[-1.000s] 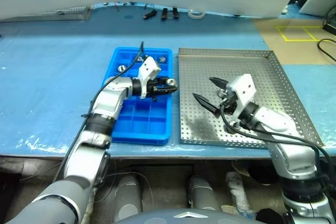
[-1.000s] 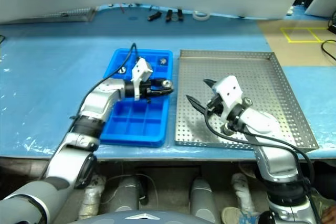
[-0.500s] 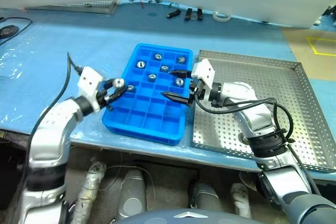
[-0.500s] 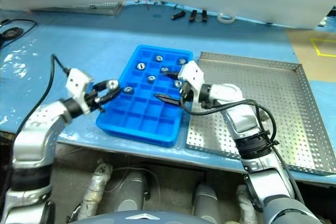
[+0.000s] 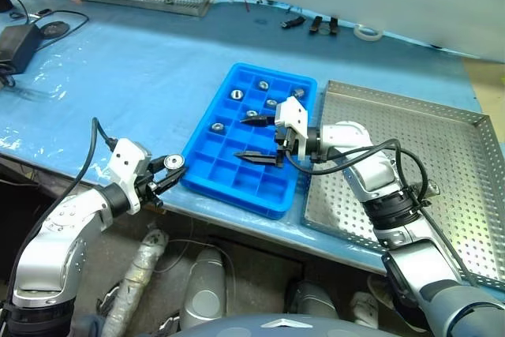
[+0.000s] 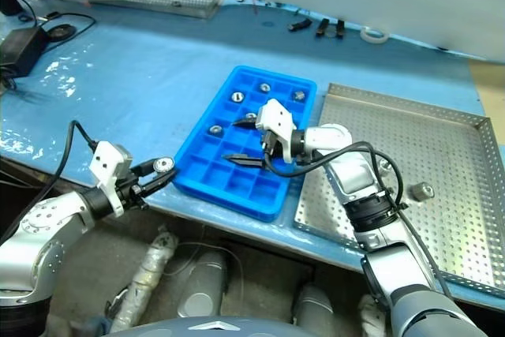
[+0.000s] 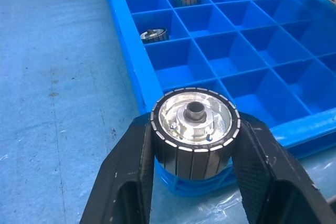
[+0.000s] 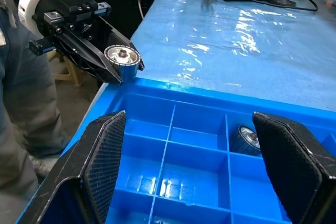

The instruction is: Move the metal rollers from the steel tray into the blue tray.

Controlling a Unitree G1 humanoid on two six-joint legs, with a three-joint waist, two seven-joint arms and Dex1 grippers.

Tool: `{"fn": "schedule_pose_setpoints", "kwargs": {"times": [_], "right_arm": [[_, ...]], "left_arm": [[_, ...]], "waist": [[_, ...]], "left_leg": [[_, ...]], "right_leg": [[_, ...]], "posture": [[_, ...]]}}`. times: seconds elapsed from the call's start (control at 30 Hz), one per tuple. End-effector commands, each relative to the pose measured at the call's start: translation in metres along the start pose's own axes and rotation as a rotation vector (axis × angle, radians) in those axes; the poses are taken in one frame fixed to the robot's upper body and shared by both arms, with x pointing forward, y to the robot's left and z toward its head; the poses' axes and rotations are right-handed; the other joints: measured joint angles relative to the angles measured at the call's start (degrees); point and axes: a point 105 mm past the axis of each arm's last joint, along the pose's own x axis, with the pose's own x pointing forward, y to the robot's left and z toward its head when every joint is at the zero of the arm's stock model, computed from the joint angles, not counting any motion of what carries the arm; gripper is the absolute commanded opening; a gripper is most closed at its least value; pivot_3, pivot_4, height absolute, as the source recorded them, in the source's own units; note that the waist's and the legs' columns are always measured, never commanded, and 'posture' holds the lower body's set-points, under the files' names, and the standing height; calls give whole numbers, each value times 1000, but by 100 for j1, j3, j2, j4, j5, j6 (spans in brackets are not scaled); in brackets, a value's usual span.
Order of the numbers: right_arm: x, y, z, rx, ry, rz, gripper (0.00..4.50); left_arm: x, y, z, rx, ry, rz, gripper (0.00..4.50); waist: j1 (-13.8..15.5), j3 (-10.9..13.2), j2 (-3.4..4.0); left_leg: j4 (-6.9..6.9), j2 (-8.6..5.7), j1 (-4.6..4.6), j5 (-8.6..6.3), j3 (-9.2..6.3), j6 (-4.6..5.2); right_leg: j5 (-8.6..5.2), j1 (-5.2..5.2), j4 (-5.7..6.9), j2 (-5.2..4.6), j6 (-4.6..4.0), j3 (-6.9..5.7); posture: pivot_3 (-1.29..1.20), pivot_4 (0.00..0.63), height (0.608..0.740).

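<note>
1. Steel tray point(image 6: 442, 219): sits at 3 o'clock of the blue tray, touching or just beside it. Two rollers are visible on its holed floor near the right arm; part of the floor is hidden by that arm, so more may be left.
2. Blue tray point(image 5: 207, 181): about six rollers lie in the compartments of its far half, e.g. one point(image 5: 215, 127) on the 9 o'clock side. The near rows look empty. Judgement: roughly half done or better, with at least two rollers not yet placed.
3. Right gripper point(image 5: 259, 138): hovers over the blue tray's middle, jaws spread wide, nothing between them.
4. Left gripper point(image 7: 193, 153): jaws clamped on a roller point(image 7: 194, 124), held off the blue tray's near 7 o'clock corner, outside the tray. Not yet dropped into a compartment.
</note>
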Motion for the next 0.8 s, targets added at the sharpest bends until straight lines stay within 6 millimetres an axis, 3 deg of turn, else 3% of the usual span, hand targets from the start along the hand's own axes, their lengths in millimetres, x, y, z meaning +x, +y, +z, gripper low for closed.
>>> {"fn": "schedule_pose_setpoints", "kwargs": {"times": [0.03, 0.27, 0.57, 0.6, 0.73, 0.8], "right_arm": [[-4, 0, 9, -38, -24, -14, 4095], [-7, -1, 8, -36, -24, -56, 4095], [-8, -2, 12, -41, -24, -89, 4095], [-8, -2, 12, -41, -24, -92, 4095], [-10, -2, 14, -39, -23, -106, 4095], [-11, -2, 13, -39, -21, -113, 4095]], "left_arm": [[4, 0, 11, 47, -32, -20, 1690], [17, 1, 18, 55, -51, -56, 1690], [29, -1, 6, 46, -7, -84, 1690], [30, 0, 6, 47, -7, -81, 2434], [33, 8, 6, 76, 11, -43, 3671], [33, 6, 12, 74, -9, -64, 3671]], "waist": [[2, 0, 0], [-20, -1, 0], [-51, -2, 1], [-55, -2, 1], [-106, -2, 1], [-147, -2, 1]], "left_leg": [[0, 0, 0, 2, -1, -4], [2, 4, 1, 11, -1, -17], [3, 5, 1, 20, 0, -30], [3, 5, 2, 22, 0, -33], [7, 5, 6, 27, -3, -40], [9, 5, 10, 28, -4, -41]], "right_leg": [[0, 0, 0, 2, 0, -2], [4, 0, 13, 12, -8, -6], [4, 2, 20, 17, -9, -10], [5, 2, 24, 18, -9, -11], [5, 2, 44, 19, -12, -12], [6, 2, 51, 19, -14, -11]], "posture": [[476, 150, 740], [427, 150, 740], [390, 150, 740], [389, 150, 740], [374, 150, 740], [366, 150, 740]]}}
